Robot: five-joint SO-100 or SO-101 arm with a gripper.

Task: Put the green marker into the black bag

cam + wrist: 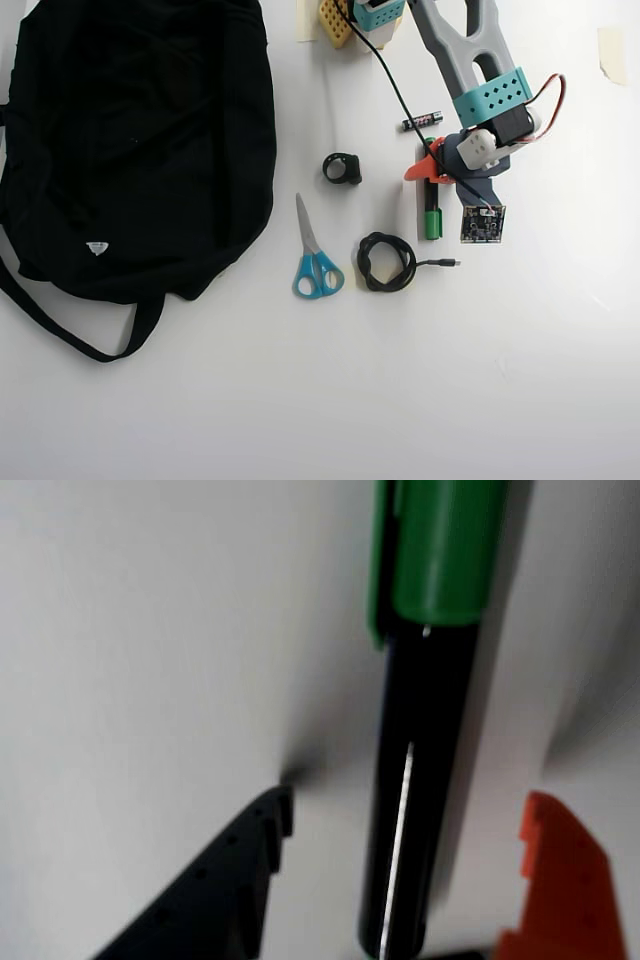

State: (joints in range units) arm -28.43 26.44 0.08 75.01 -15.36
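Two wide-spread fingers (400, 880) flank the green marker (415, 730), touching neither side.

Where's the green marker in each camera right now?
Wrist view: green marker runs top to bottom right of centre, green cap up, between the tool's black and orange fingers.
Overhead view: green marker lies upper right, under the tool, right of the scissors.
Shared landmark: the orange finger.

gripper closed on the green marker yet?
No: in the wrist view the gripper is open, its black finger and orange finger standing either side of the green marker with gaps.
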